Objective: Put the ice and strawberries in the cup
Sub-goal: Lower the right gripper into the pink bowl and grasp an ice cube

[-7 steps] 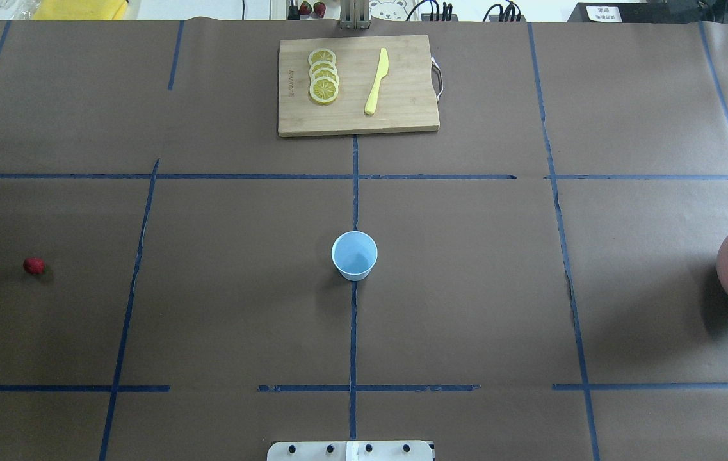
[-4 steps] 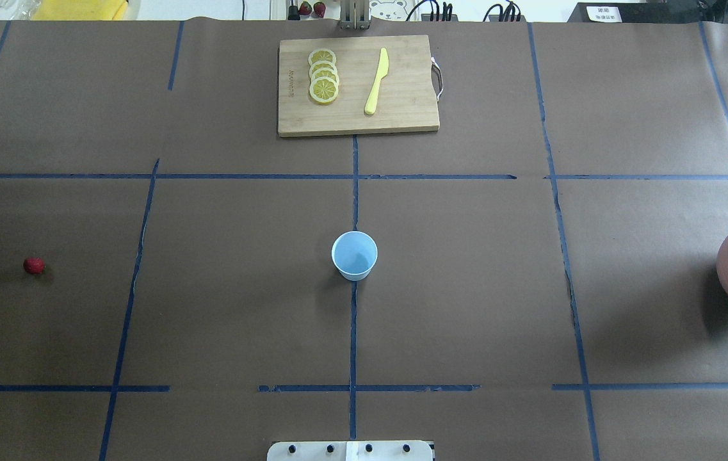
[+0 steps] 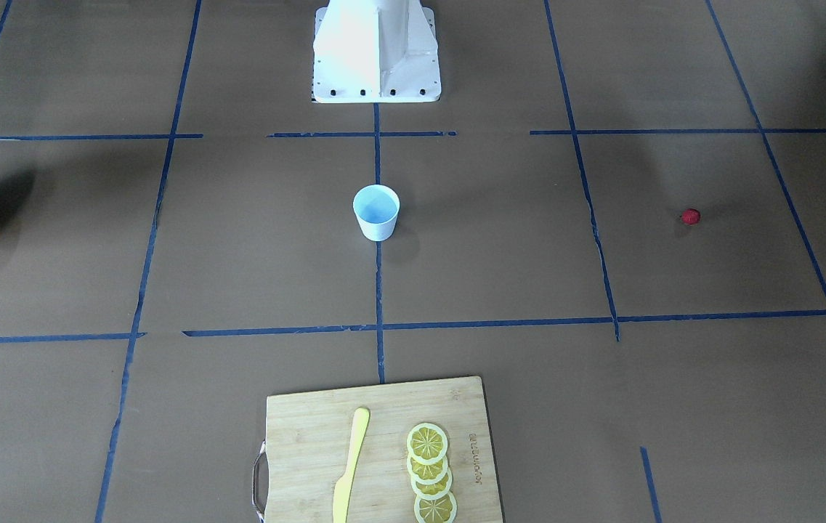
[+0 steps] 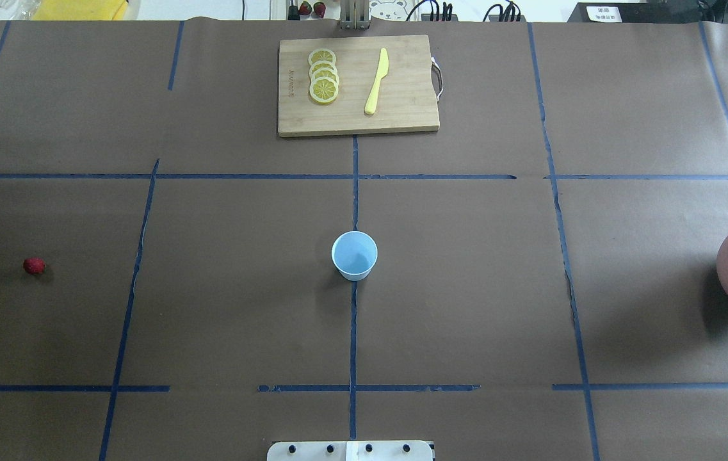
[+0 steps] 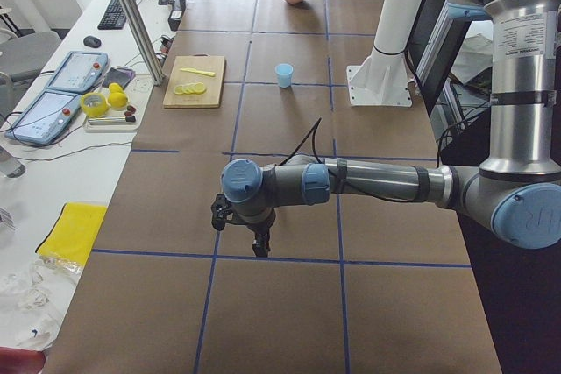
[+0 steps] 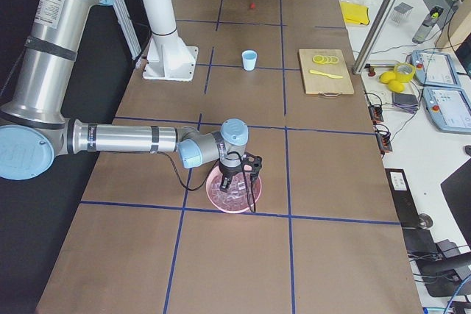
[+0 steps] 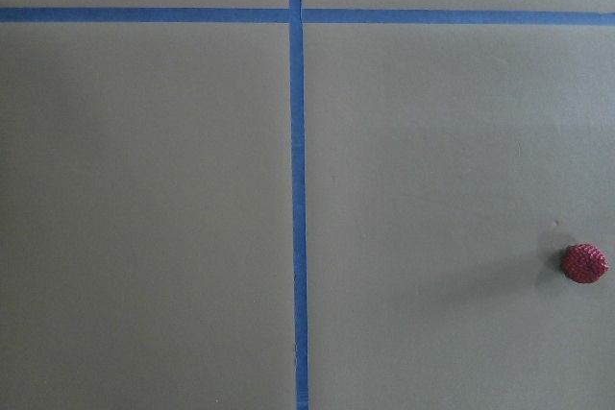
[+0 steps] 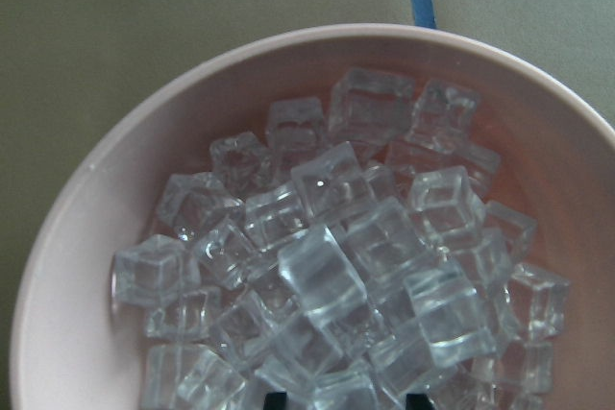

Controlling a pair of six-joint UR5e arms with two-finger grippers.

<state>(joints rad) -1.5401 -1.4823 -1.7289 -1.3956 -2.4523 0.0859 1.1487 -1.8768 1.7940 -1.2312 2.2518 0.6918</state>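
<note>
Right claw (image 8: 345,400): we find it lowered into the pink bowl (image 8: 115,199). Its two dark fingertips (image 8: 276,398) stand apart, with cubes of the ice (image 8: 327,276) lying between them.

Left claw (image 5: 245,232): it hangs pointing down above the table (image 4: 242,307) at the robot's left end. We cannot tell whether it is wide or narrow, since only the side view shows it.

Ice: clear cubes, heaped in the pink bowl at the table's right edge.

Strawberry (image 4: 34,266): one red berry, lying on the bare table far to the left, well apart from the cup. It sits low at the right edge of the left wrist view.

Cup (image 4: 355,255): upright at the table's centre on the blue tape line, with a pale blue inside.

Cutting board (image 4: 357,86): at the far edge, it carries a row of overlapping lemon slices (image 4: 323,77) and a yellow knife (image 4: 376,82) beside them.
</note>
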